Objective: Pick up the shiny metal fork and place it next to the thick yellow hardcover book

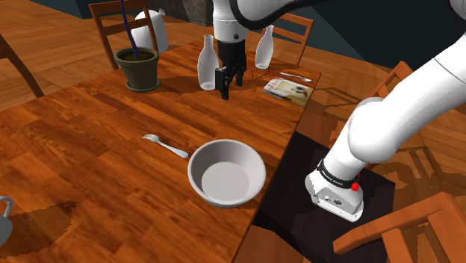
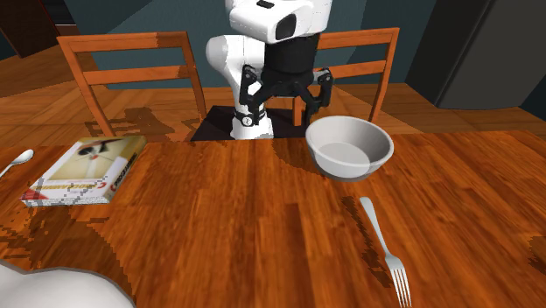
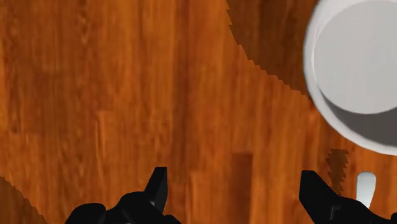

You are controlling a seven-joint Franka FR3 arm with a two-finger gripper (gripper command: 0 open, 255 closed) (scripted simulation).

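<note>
Fork (image 1: 166, 145) not held: jaws spread, empty, hanging above bare worktop (image 1: 89, 127). Fork lies flat just beside the bowl (image 1: 224, 143), well apart from the book (image 1: 287, 90). I'd centre over its handle, turn jaws across it, descend straight, clear of the bowl rim.

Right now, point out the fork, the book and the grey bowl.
fork (image 1: 173, 149): shoulder view, on its handle.
book (image 2: 87, 166): second exterior view, front cover.
grey bowl (image 1: 225, 181): shoulder view, inner floor.
</note>
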